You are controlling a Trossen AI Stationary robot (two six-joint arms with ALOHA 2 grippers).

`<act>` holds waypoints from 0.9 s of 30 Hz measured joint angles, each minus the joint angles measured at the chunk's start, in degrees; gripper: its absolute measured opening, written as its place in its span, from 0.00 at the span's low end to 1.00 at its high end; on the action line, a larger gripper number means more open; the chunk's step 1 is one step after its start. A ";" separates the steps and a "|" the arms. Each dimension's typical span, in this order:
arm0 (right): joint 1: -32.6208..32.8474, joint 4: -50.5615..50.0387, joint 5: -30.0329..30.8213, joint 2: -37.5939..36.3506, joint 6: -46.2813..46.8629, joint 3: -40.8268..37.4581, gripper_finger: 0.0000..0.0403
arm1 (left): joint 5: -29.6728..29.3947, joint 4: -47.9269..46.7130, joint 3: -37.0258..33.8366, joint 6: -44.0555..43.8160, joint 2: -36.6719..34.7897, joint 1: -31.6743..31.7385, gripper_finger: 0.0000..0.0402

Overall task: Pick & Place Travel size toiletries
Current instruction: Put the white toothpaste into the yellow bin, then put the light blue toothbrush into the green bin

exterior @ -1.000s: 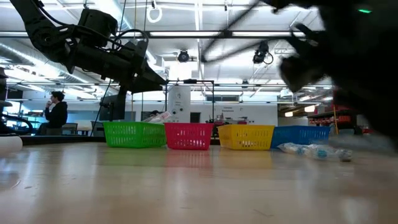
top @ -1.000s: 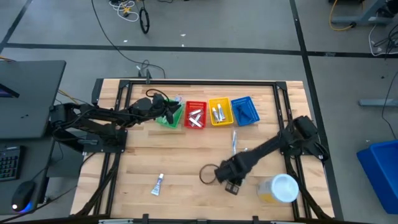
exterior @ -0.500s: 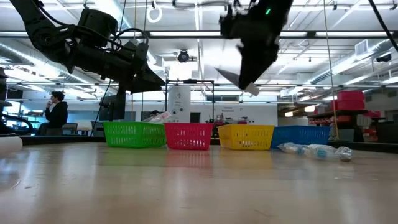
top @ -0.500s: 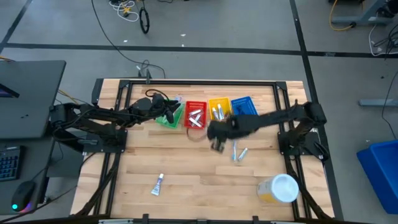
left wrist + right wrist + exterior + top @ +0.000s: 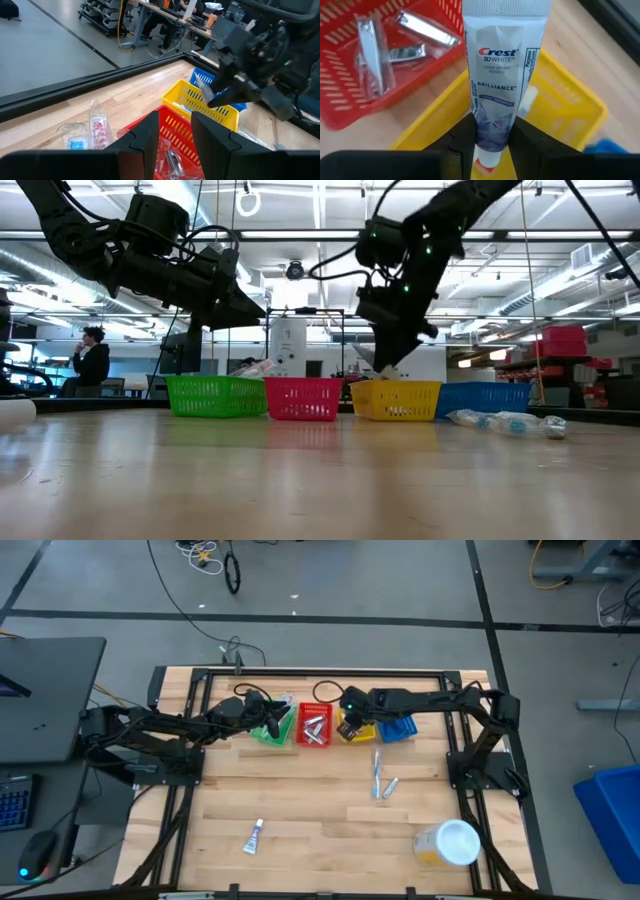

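My right gripper (image 5: pixel 348 728) is shut on a white-and-purple toothpaste tube (image 5: pixel 495 75), above the yellow basket (image 5: pixel 356 721); the low view shows the tube (image 5: pixel 386 370) hanging just over the basket's rim (image 5: pixel 395 388). My left gripper (image 5: pixel 279 724) is open and empty above the green basket (image 5: pixel 268 732); its fingers (image 5: pixel 148 140) frame the red basket (image 5: pixel 175 145). A white-blue tube (image 5: pixel 254 835) lies on the table near the front. Clear-wrapped toothbrushes (image 5: pixel 377 770) and a small tube (image 5: pixel 390 787) lie at centre right. My right gripper pinches the tube between its two fingers (image 5: pixel 466 135) near the cap end (image 5: pixel 487 127). The fingers slant down from the table's right, and the tube sticks up from them. The tube is lifted clear, its flat crimped end (image 5: pixel 506 7) pointing up over the yellow basket.
Green, red (image 5: pixel 314 726), yellow and blue (image 5: pixel 396 717) baskets stand in a row at the far side; the red one holds silvery items (image 5: pixel 395 45). A yellow jar with a white lid (image 5: pixel 449 843) stands at the front right. A person (image 5: pixel 90 360) sits far behind the table.
My right gripper has gone from the table's front right toward the far edge, rising, and now stands over the yellow basket with the toothpaste tube in its fingers. The tube now hangs near the basket's rim.
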 joint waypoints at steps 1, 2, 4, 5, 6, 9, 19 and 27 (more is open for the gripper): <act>-0.55 2.19 0.00 0.00 -1.28 -1.07 0.27 | 0.00 -0.01 0.00 0.00 0.00 0.01 0.30; -0.99 4.07 -0.10 0.00 -2.37 -2.05 0.27 | 0.00 -0.02 0.00 0.00 0.00 0.01 0.30; -1.49 6.10 -0.11 0.00 -3.01 -3.74 0.27 | 0.00 -0.01 0.00 0.00 0.00 0.00 0.30; -1.65 6.91 -0.08 0.00 -3.05 -4.50 0.28 | 0.00 -0.04 0.00 0.00 0.00 0.00 0.30; -1.76 7.36 -0.04 0.00 -3.07 -5.17 0.28 | 0.00 -0.01 0.00 0.00 0.00 0.00 0.30; -1.80 7.35 -0.12 0.00 -3.07 -6.36 0.33 | -0.09 0.01 0.00 0.00 0.00 0.00 0.30; -1.19 9.79 0.01 0.00 -3.51 -6.67 0.54 | -0.61 -0.01 0.00 -0.02 0.00 0.00 0.30; 4.02 11.31 0.03 0.00 -5.87 -6.20 0.56 | -0.61 -0.01 0.00 -0.02 0.00 0.00 0.30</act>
